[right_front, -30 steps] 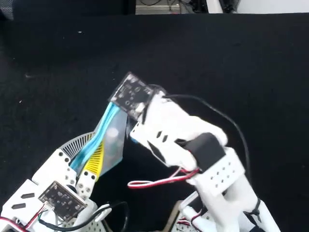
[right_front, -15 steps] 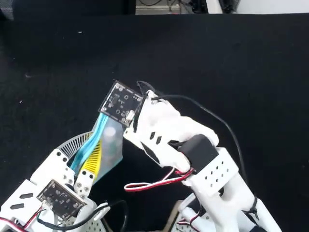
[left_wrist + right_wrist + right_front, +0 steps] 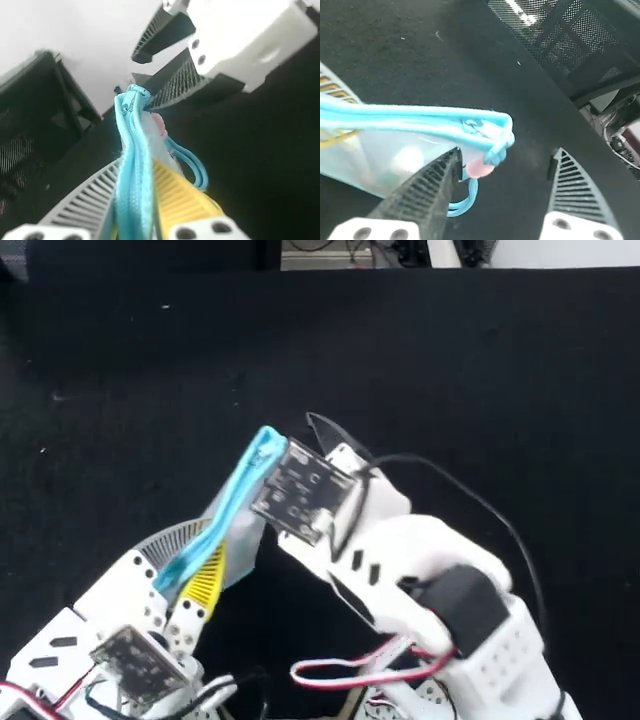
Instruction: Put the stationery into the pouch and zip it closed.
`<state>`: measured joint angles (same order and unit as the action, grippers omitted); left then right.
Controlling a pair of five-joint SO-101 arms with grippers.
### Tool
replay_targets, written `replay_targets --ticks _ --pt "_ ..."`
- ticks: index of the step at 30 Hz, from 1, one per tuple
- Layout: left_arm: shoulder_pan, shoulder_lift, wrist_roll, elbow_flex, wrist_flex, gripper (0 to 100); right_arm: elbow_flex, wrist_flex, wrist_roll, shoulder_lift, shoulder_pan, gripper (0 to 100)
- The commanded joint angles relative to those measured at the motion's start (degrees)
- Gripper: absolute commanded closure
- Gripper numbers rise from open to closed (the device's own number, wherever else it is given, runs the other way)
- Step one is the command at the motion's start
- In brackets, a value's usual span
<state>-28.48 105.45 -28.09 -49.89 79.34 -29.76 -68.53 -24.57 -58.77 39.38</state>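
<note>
The left gripper (image 3: 195,575) is clamped on the pouch's (image 3: 235,515) near end, blue zip edge running away from it. At the far corner the right gripper (image 3: 506,152) gapes wide, holding nothing, with one finger just beside the pouch. The black table (image 3: 480,370) spreads broadly beyond and to the right.

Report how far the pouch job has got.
Done: shapes show through the clear wall of the pouch, so the stationery looks packed, and the zip slider sits at its end, so it looks closed. In hand: the left gripper clamps the pouch; the right gripper stands open at the slider end. Left: probably only checking the zip and letting go.
</note>
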Motion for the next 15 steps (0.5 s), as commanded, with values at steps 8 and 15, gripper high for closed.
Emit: replay_targets --ticks 8,15 --pt "-1.36 -0.97 -6.33 -0.75 -0.62 97 -5.41 -1.23 5.45 -9.01 0.44 71.7" --pt "-1.80 -0.97 -6.33 -0.31 3.34 97 -12.97 6.42 5.63 -10.42 -3.08 71.7"
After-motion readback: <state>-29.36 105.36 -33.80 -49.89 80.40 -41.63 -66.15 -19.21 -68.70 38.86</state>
